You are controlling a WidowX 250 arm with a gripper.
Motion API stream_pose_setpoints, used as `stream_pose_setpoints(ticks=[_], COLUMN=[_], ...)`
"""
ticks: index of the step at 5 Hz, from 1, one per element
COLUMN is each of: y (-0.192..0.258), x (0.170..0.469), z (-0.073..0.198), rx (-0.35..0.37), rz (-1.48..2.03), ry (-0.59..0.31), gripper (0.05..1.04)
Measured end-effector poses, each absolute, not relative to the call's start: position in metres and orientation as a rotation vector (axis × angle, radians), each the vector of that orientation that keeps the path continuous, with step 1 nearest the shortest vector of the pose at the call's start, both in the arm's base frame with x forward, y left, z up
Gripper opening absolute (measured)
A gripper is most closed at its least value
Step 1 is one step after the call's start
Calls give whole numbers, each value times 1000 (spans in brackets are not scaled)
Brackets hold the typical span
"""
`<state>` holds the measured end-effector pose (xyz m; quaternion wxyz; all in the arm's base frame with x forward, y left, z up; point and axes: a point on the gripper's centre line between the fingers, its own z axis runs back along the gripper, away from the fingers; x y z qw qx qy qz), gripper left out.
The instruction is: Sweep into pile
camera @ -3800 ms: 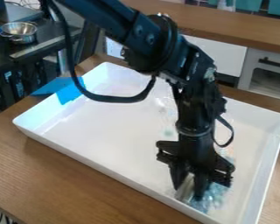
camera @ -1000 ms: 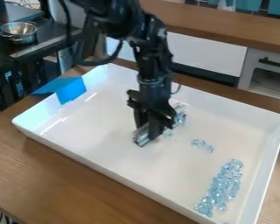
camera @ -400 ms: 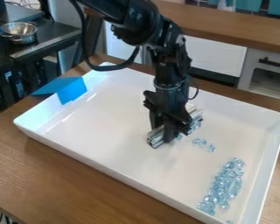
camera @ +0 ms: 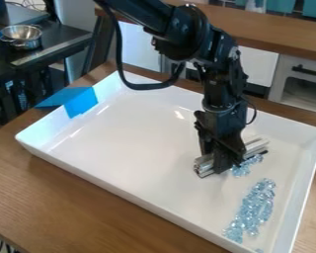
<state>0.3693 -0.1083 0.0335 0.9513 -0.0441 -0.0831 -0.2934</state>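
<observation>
The black gripper point(camera: 228, 165) stands low over the right half of the white tray point(camera: 134, 143), shut on a silver metal bar point(camera: 256, 147). The bar lies slantwise across the tray floor and sticks out on both sides of the gripper. Against its right side is a small cluster of clear bluish beads point(camera: 245, 167). A larger, elongated pile of beads point(camera: 254, 205) lies near the tray's lower right corner, apart from the bar.
The tray's raised walls surround the work area. Blue tape point(camera: 80, 101) covers part of its left rim, on a wooden table point(camera: 75, 202). A metal bowl point(camera: 20, 36) stands on a black surface at the upper left.
The gripper and bar have moved right and toward the camera side. The small scattered beads have shifted right and bunched beside the bar, nearer the larger pile.
</observation>
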Motion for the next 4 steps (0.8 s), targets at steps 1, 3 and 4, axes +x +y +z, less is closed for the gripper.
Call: stream_pose_setpoints(ticks=[1,3,4], y=[-114,-133,-132], x=[357,320,310], z=[32,30,31], rx=[-97,-135,-149], rz=[-642,-706,-694], ry=[-152,-104,-91], gripper=[376,375,376])
